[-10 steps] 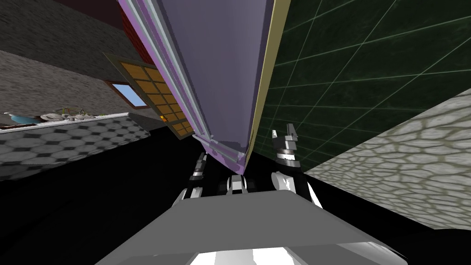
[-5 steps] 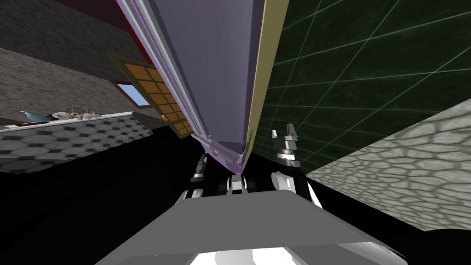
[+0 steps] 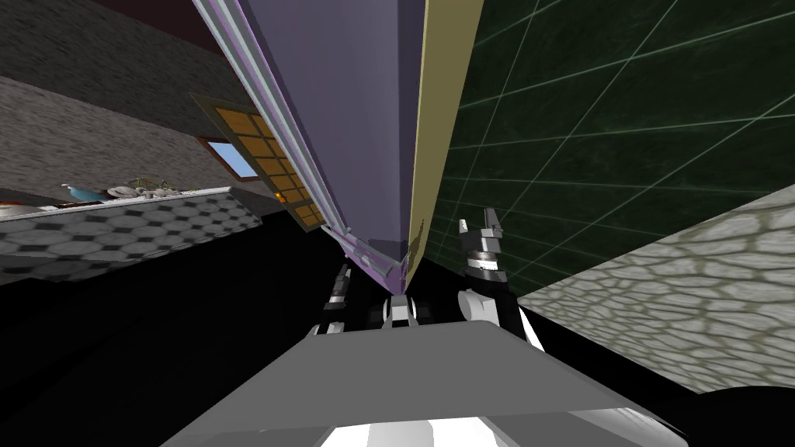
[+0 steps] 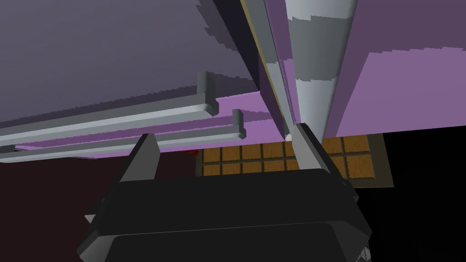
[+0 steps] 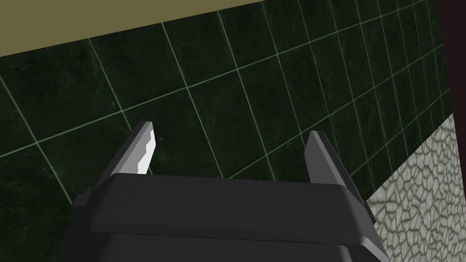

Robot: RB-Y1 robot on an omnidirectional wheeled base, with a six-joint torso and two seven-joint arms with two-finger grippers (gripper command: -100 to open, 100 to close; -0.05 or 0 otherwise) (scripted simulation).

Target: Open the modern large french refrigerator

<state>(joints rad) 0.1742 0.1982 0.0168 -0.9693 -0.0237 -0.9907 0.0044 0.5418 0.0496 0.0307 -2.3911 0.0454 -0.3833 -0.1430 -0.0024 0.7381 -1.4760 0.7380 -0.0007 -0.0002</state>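
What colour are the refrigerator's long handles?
The handles are light grey; clearest in the left wrist view.

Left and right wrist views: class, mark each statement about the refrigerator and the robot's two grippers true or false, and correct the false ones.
1. The left gripper has its jaws open. True.
2. Grey bar handles run along the purple-grey refrigerator just beyond the left gripper. True.
3. The right gripper is clamped on one of those bar handles. False: its jaws are open and hold nothing, and they face a tiled wall.
4. The tiled wall is bright red. False: its tiles are dark green with pale lines between them.
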